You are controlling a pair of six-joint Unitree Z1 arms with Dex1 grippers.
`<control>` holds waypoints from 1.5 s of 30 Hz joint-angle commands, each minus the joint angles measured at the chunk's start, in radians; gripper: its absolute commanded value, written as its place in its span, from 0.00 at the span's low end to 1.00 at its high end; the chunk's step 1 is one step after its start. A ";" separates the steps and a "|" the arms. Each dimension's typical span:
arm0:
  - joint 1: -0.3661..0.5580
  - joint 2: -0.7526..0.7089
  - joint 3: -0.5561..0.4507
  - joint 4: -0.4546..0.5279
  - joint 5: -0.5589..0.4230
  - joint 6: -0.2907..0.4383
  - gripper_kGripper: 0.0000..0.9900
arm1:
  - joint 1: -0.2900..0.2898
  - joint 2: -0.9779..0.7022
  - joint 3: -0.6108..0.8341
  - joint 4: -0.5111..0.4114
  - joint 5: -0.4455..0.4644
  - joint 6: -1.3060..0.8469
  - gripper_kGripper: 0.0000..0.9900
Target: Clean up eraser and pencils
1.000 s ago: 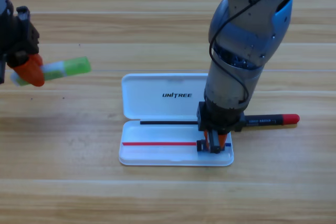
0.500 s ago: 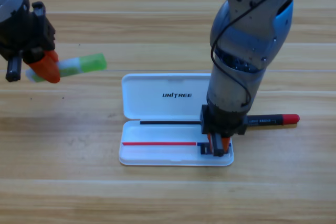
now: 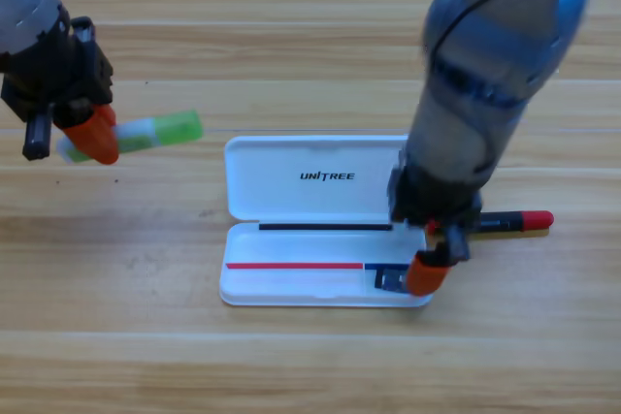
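L pincer (image 3: 92,135) sat at approx 9–10 o'clock of the view, closed on the green pencil (image 3: 160,130), which stuck out sideways toward 3 o'clock, raised over the counter (image 3: 310,366), well apart from the white case (image 3: 291,181). Case lay open at centre, lid toward 12 o'clock, tray toward 6. Eraser (image 3: 389,280) lay inside the tray at its 3 o'clock end, w/ the R pincer (image 3: 429,273) just beside it on the 3 o'clock side, at the tray's corner; only one orange jaw showed, so couldn't tell if open or closed, nor whether it touched the eraser. Red-and-black pencil (image 3: 509,221) lay flat on the counter at 3 o'clock of the case, its near end hidden behind the R arm, red tip pointing to 3 o'clock.
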 commanded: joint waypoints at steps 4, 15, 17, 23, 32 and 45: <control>-0.084 0.084 -0.040 0.009 -0.009 -0.021 0.00 | -0.107 -0.168 0.138 0.038 -0.017 -0.109 1.00; -0.251 0.285 -0.094 -0.072 -0.028 -0.041 0.00 | -0.292 0.098 0.107 -0.085 -0.087 -0.245 0.96; -0.274 0.316 -0.103 -0.077 -0.028 -0.049 0.00 | -0.300 0.137 0.074 -0.087 -0.092 -0.262 0.96; -0.302 0.366 -0.115 -0.092 -0.031 -0.060 0.00 | -0.306 0.199 0.028 -0.103 -0.081 -0.293 0.95; -0.311 0.399 -0.121 -0.096 -0.031 -0.078 0.00 | -0.296 0.202 0.031 -0.082 -0.015 -0.323 0.86; -0.311 0.451 -0.111 -0.109 -0.035 -0.100 0.00 | -0.282 0.214 0.064 0.055 -0.017 -0.391 0.15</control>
